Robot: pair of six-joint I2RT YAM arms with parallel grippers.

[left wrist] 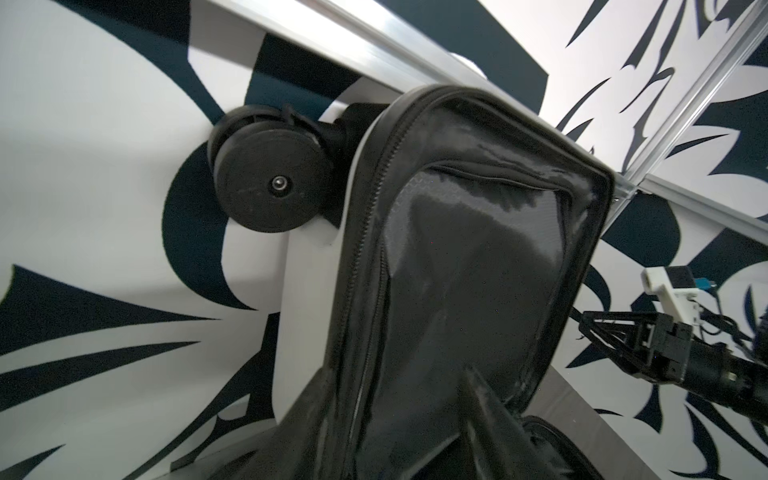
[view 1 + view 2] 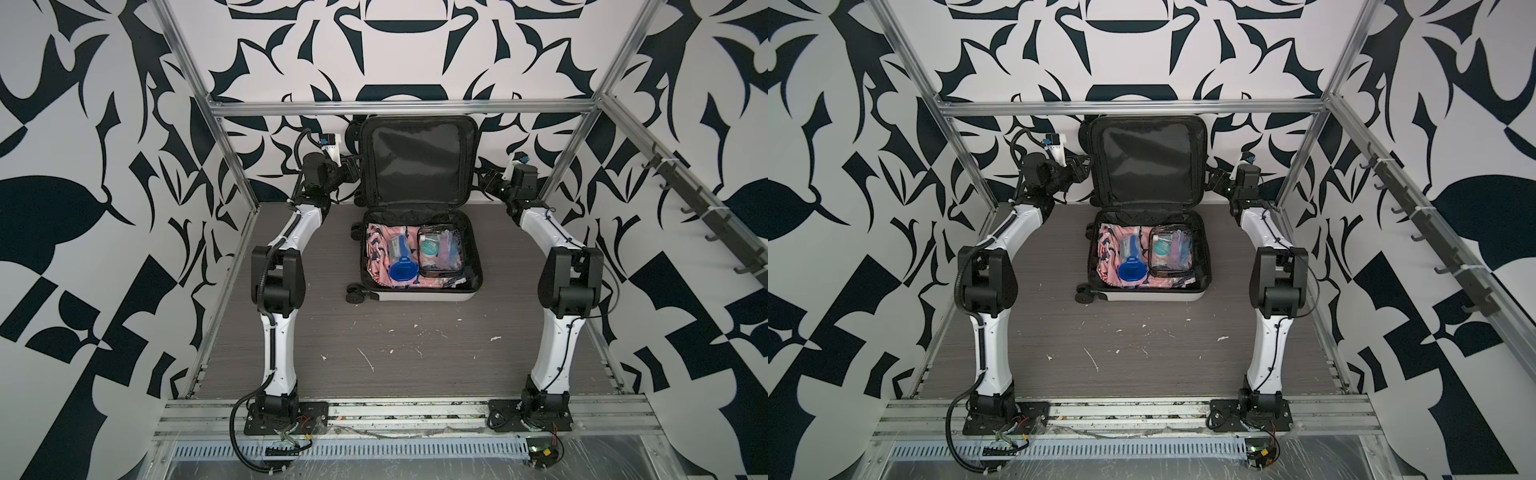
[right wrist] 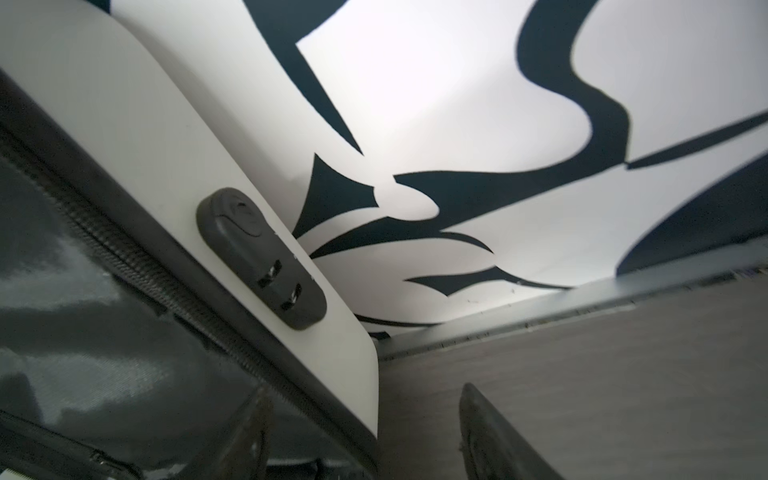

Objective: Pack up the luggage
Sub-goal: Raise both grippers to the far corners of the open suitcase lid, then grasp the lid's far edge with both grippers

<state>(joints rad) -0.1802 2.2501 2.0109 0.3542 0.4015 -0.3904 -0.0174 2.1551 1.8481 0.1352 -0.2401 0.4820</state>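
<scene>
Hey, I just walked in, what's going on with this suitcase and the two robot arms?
The arms are packing the suitcase on the table. Its bottom half already holds pink clothing, a clear pouch and a blue item. The lid stands upright, with the left gripper and right gripper at its side edges. The right one's jaws are open around the rim. They seem about to bring the lid down.
</scene>
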